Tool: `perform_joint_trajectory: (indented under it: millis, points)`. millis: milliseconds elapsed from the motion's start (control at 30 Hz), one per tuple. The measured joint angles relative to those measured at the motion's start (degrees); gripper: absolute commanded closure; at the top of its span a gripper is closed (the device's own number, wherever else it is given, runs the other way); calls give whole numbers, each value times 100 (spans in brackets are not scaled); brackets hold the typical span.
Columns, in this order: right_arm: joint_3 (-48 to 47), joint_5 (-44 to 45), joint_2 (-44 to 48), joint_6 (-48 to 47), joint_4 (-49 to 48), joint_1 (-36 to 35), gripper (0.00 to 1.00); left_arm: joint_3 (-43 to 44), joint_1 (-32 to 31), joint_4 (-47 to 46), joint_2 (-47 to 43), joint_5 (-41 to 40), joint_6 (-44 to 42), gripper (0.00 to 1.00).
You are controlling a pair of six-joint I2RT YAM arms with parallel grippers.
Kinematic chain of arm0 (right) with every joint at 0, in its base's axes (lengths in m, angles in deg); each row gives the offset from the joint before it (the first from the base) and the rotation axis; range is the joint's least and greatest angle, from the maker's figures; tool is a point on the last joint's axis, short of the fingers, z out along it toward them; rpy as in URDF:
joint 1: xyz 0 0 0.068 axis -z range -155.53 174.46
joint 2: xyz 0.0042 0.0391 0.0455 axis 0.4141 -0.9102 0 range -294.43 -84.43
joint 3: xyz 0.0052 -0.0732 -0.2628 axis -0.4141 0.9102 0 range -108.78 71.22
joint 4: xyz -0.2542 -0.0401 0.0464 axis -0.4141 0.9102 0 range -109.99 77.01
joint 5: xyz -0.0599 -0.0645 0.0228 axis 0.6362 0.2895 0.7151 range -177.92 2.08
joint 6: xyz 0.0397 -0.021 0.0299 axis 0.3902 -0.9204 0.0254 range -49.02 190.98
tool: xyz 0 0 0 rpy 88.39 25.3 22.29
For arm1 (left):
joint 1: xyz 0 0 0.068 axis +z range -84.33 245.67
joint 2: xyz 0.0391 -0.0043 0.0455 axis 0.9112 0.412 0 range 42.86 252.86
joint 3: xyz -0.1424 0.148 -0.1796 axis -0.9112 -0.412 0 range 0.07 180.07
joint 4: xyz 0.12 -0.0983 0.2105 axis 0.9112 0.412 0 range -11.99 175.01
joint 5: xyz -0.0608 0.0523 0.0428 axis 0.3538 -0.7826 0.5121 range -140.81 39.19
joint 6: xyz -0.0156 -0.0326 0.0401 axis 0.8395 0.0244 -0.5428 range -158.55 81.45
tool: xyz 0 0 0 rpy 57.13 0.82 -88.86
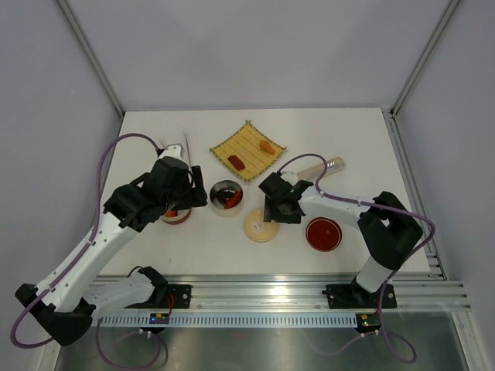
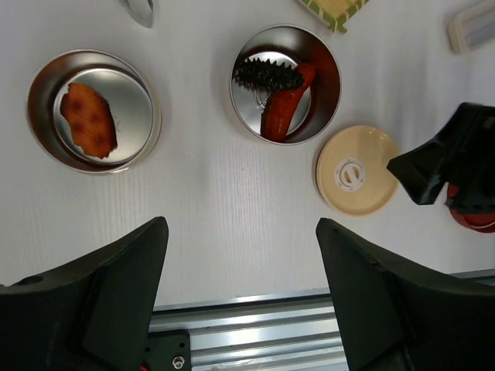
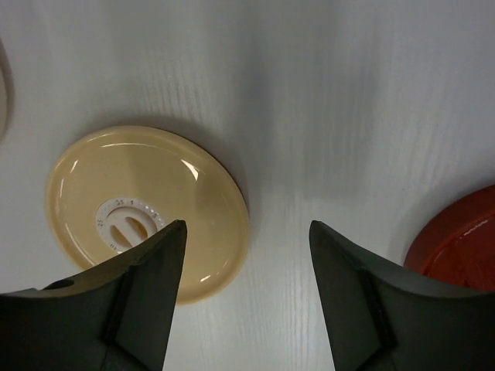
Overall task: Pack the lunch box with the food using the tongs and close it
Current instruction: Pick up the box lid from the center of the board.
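The lunch box (image 1: 227, 198) (image 2: 321, 54), a small silver tin, stands open mid-table with a dark ridged food piece (image 2: 267, 73) and a red-orange sausage (image 2: 282, 108) inside. Its cream lid (image 1: 261, 226) (image 2: 357, 170) (image 3: 147, 201) lies flat to its right. Two more food pieces (image 1: 237, 161) (image 1: 267, 145) rest on the yellow mat (image 1: 249, 137). The tongs (image 1: 175, 146) (image 2: 141, 11) lie at the far left. My left gripper (image 1: 188, 199) (image 2: 241, 232) hangs open and empty, high over the table. The right gripper (image 1: 277, 215) (image 3: 247, 228) is open, its left finger over the lid's edge.
A red-brown tin (image 1: 176, 217) (image 2: 42, 85) holding an orange-brown piece (image 2: 87, 120) sits left of the lunch box, partly under my left arm. A red lid (image 1: 324, 234) (image 3: 460, 239) lies right of the cream lid. A translucent case (image 1: 323, 166) lies behind the right arm.
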State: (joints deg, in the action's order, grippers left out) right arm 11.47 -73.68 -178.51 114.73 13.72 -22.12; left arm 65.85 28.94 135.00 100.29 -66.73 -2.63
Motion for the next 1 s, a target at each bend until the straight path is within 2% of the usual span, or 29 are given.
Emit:
perform_joint_trajectory:
  millis: [100,200,300,333,433,567,767,1000]
  points:
    - [35,-129,-343,39,-208,24,34,262,-2,205,-85,-199,0,18]
    - [168,-269,-385,186,-511,26,46,374,-2,411,-195,-385,0,18]
    - [295,-417,-365,400,-874,26,65,396,-2,562,-291,-455,-2,18]
    - [361,-452,-332,483,-1010,28,77,407,-2,605,-302,-468,-2,18]
    - [590,-516,-177,732,-1342,42,99,481,0,728,-306,-527,-13,18]
    - [887,-461,105,1005,-1460,42,100,592,-2,815,-306,-627,-94,17]
    - [1078,-76,940,1043,-632,42,100,778,-2,957,-306,-776,-210,16]
    - [295,520,1781,813,459,17,100,839,0,986,-306,-839,-295,15]
